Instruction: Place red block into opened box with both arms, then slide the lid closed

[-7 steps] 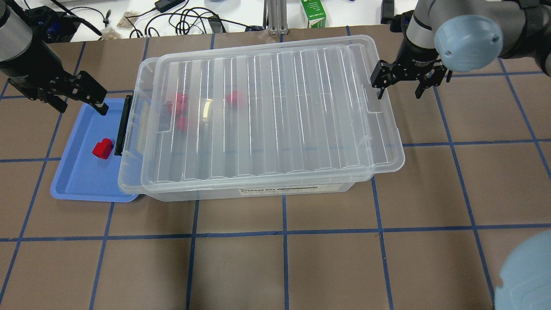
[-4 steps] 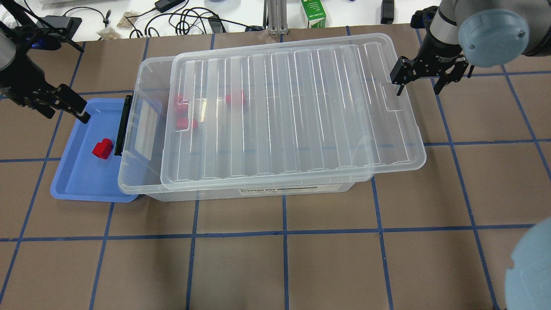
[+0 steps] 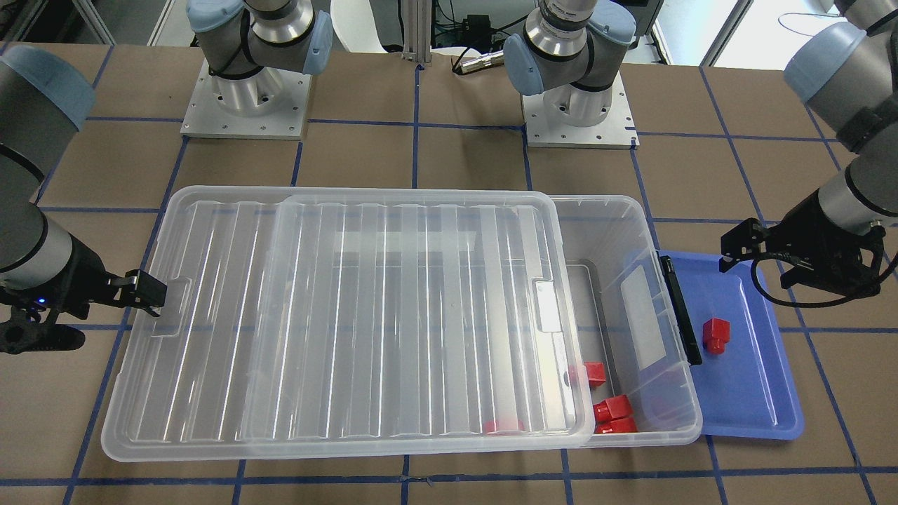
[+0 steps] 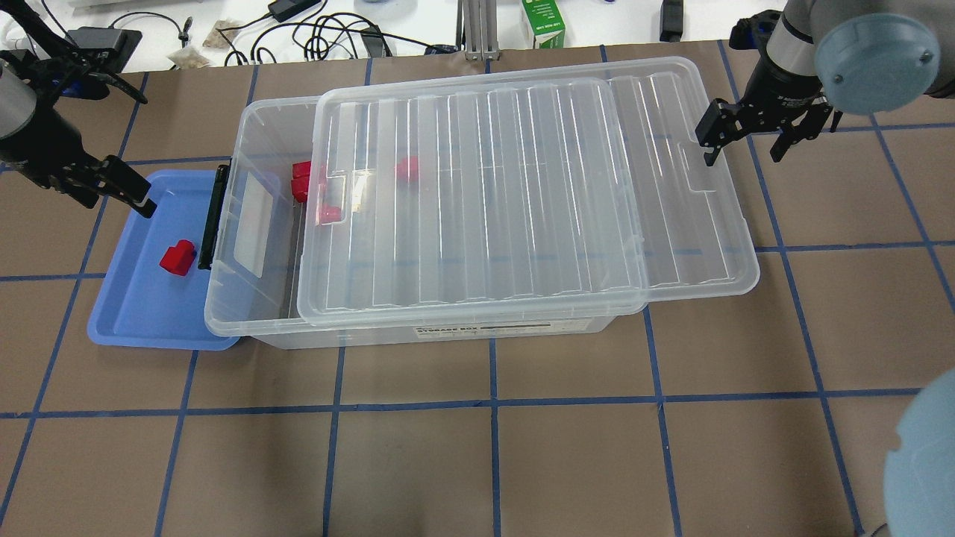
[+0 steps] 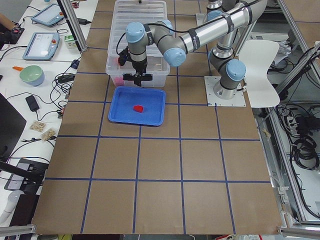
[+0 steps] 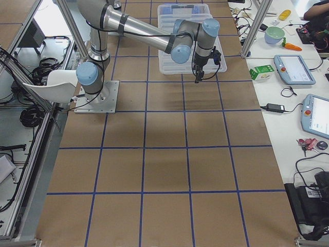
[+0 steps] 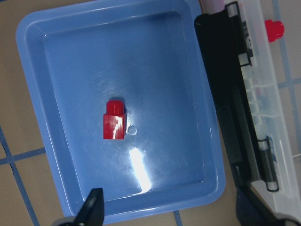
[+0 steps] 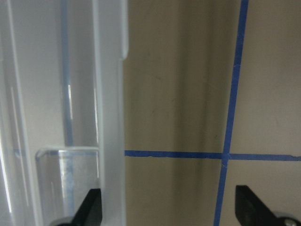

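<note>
On the brown tabletop (image 4: 492, 462), the clear box (image 4: 373, 337) is the biggest thing going. Its ribbed lid (image 4: 522, 194) sits off-centre, overhanging the end away from the black latch (image 4: 213, 220) and leaving a gap at the latch end. That gap looks meant as the way in for the block. A few other red blocks (image 4: 302, 179) already lie inside the box by the opening.

Just beyond the box's latch end lies a blue tray (image 4: 142, 306), and the red block (image 4: 177, 257) waits in it, close to the latch and untouched.

The right pincer (image 4: 740, 153) is at the lid's overhanging end. It is spread wide and grips nothing, and one finger seems to sit in the notch there, I'd guess to drag the lid along. The left pincer (image 4: 119, 200) hangs high over the tray. It is also wide and empty, and seems ready to drop onto the block.
</note>
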Controlling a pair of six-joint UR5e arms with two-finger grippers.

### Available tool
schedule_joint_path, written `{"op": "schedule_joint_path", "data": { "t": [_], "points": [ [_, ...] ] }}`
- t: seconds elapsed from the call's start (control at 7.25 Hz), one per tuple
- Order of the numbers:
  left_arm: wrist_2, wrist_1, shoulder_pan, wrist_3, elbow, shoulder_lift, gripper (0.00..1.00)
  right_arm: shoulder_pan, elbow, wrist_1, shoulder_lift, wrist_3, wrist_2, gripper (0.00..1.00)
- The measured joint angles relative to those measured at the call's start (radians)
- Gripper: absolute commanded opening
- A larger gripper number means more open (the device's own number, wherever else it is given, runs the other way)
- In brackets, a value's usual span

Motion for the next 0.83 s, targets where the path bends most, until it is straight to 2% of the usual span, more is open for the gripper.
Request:
{"op": "schedule_joint_path", "data": {
  "t": [0.55,0.83],
  "points": [
    [0.004,0.110,0.037,0.033,-0.004,-0.135,1.00,-0.069,-0.002,0.000,0.001,-0.077,-0.030,1.00],
    [0.006,0.201,0.042,0.032,-0.038,-0.199,1.00,-0.092,-0.003,0.000,0.001,-0.115,-0.049,1.00]
  ]
}}
